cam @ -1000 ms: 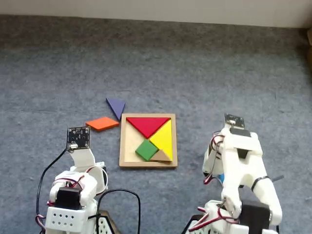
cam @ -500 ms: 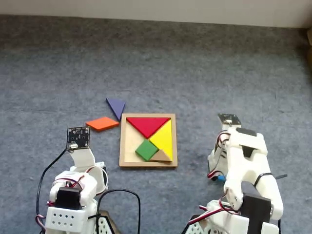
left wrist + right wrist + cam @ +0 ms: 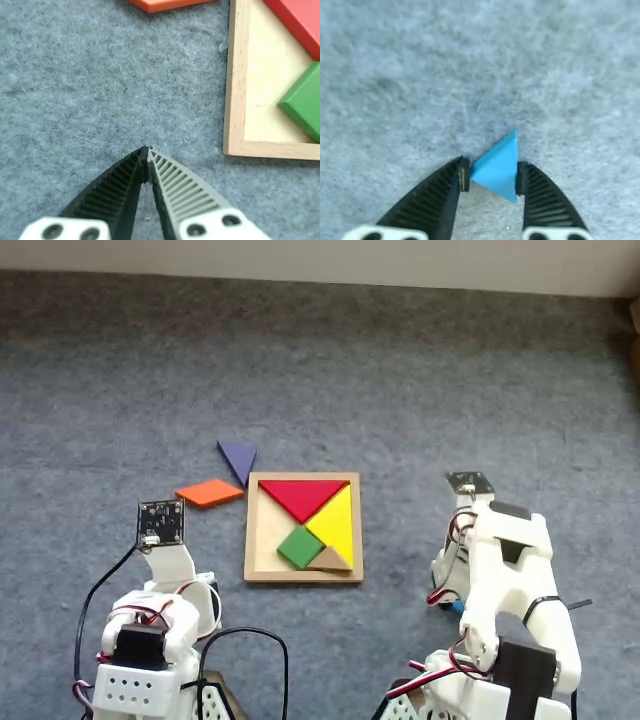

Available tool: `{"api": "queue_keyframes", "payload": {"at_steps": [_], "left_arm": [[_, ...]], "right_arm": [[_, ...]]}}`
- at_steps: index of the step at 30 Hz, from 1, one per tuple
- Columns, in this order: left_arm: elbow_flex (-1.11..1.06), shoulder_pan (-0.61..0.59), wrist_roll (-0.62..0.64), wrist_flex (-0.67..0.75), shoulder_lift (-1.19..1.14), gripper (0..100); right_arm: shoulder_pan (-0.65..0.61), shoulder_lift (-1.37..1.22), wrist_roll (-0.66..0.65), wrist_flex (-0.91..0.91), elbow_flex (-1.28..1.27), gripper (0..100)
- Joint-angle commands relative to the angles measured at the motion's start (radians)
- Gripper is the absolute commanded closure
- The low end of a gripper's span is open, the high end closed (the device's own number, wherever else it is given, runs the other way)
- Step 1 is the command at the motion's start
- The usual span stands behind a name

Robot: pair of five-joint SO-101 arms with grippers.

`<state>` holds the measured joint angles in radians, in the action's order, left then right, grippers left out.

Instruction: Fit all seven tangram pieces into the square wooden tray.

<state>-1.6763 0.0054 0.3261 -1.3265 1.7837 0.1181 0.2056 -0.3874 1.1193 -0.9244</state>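
Right wrist view: R claw [image 3: 492, 172] clamped on blue triangle [image 3: 497, 167], over worktop [image 3: 450, 390], well apart from tray [image 3: 304, 578]. L claw [image 3: 148, 152] tips together, near tray corner. In tray: red triangle [image 3: 300, 498], yellow triangle [image 3: 338, 525], green square [image 3: 299, 547], tan triangle [image 3: 330, 560]. Orange pc [image 3: 209, 493] and purple triangle [image 3: 239, 458] outside, just beside it.

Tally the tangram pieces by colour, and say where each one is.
red piece: 1, in the tray
yellow piece: 1, in the tray
green piece: 1, in the tray
tan piece: 1, in the tray
orange piece: 1, outside it
purple piece: 1, outside it
blue piece: 1, in the right hand
Total: 7
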Motion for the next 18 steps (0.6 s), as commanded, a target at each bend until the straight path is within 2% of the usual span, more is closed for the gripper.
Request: {"api": "queue_keyframes", "payload": {"at_steps": [1,7,11,18], "left_arm": [[-0.019,0.012,-0.003,-0.003,0.028,99],[-0.019,0.012,-0.003,-0.003,0.028,99],[-0.019,0.012,-0.003,-0.003,0.028,99],[-0.019,0.012,-0.003,-0.003,0.028,99]], "right_arm": [[-0.008,-0.01,-0.021,-0.019,0.022,89.3],[-0.019,-0.008,-0.021,-0.012,0.025,89.3],[-0.085,0.051,-0.02,-0.01,0.024,89.3],[-0.239,0.311,-0.02,-0.01,0.016,89.3]]}}
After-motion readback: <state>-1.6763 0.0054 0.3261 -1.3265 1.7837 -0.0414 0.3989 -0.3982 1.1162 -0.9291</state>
